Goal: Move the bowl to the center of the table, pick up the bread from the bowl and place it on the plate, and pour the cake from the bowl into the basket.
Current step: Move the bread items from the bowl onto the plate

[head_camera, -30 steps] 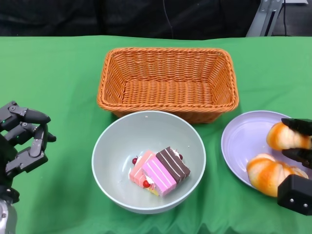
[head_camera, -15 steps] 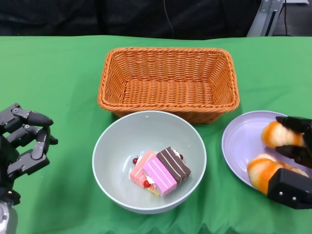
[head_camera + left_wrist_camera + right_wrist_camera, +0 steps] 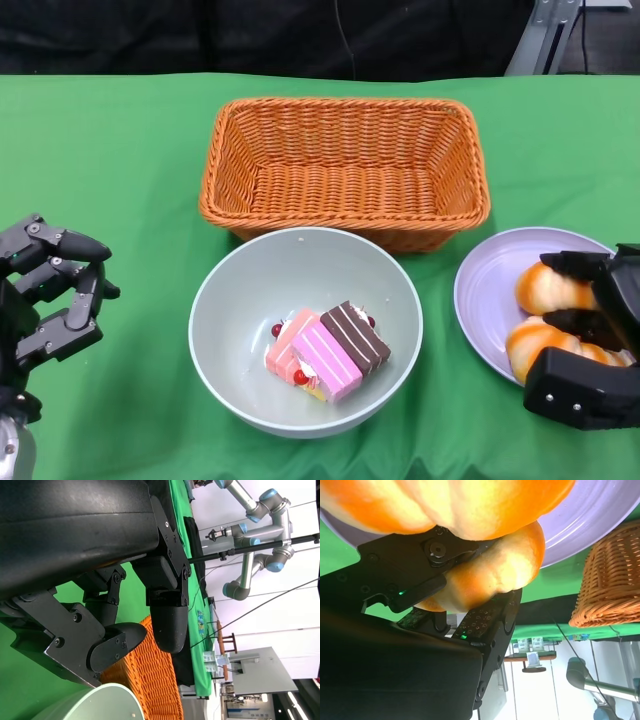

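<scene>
Green cloth point(image 3: 120, 160) lies around the empty left hand point(image 3: 45, 295) (fingers nearly closed); right hand point(image 3: 590, 345) grips bread point(image 3: 545, 288) over the plate point(image 3: 490, 290).

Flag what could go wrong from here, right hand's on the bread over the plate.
1. The right hand holds the bread low over the plate beside a second bread; opening or lifting could nudge either off the rim.
2. The bowl almost meets the basket; tipping it for the pour could knock the basket.
3. The cake may stick or tumble short of the basket.
</scene>
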Available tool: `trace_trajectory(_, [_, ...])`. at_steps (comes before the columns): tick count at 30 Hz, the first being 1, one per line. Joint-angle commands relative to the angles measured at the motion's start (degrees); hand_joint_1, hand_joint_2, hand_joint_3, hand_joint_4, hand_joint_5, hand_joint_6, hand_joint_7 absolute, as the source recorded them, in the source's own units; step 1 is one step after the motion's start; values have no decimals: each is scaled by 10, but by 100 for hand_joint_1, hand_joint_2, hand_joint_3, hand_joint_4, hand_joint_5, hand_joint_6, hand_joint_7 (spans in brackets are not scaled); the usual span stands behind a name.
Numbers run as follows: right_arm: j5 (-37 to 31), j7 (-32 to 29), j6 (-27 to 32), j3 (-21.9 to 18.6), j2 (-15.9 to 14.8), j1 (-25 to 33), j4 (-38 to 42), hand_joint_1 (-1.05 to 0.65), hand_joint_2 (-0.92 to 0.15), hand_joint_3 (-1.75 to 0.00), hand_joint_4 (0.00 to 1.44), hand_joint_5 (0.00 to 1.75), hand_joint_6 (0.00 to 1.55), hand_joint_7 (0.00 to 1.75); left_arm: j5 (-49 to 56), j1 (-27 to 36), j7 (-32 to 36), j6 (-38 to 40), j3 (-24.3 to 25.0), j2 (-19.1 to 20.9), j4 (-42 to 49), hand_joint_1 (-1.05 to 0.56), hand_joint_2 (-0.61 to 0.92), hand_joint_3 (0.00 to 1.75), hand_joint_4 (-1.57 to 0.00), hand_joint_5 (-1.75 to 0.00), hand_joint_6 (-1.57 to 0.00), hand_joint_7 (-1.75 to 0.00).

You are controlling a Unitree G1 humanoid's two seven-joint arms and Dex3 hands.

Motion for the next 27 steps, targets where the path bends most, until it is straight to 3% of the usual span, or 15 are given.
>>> trace_trajectory(1, [9,15,6,5,-1,-6,10,-19,-84,0,72,139,120,0,-2,8,-2,1,3,10,-6,-4,51,107,-81,-145,-92,-109])
trace_trajectory(9, [11,30,23,11,-1,-9,14,-21,-86,-1,74,129,117,0,6,8,3,0,2,12,-3,-5,52,107,-81,-143,-93,-108])
trace_trajectory(12, [15,33,29,13,-1,-8,12,-24,-89,-1,73,118,111,0,12,8,5,-1,2,12,-2,-5,52,107,-82,-143,-92,-109])
trace_trajectory(15, [7,29,52,22,-3,-8,4,-27,-91,0,70,90,95,0,9,7,2,1,2,10,-3,-5,51,107,-82,-143,-92,-109])
trace_trajectory(18, [4,25,68,29,-4,-7,-5,-32,-92,-1,76,28,79,0,4,5,2,5,3,7,0,-5,51,107,-81,-143,-92,-109])
trace_trajectory(19, [4,25,73,30,-4,-7,-8,-34,-92,-1,75,19,75,0,7,6,4,5,2,7,0,-5,51,107,-81,-143,-92,-109])
trace_trajectory(21, [5,29,82,32,-4,-6,-15,-38,-92,-1,70,8,69,0,12,6,6,2,0,7,1,-5,52,107,-82,-144,-92,-109])
trace_trajectory(27, [9,39,94,35,-6,-3,-30,-46,-92,-2,65,1,62,0,7,5,3,1,2,3,2,-3,51,108,-81,-146,-91,-111])
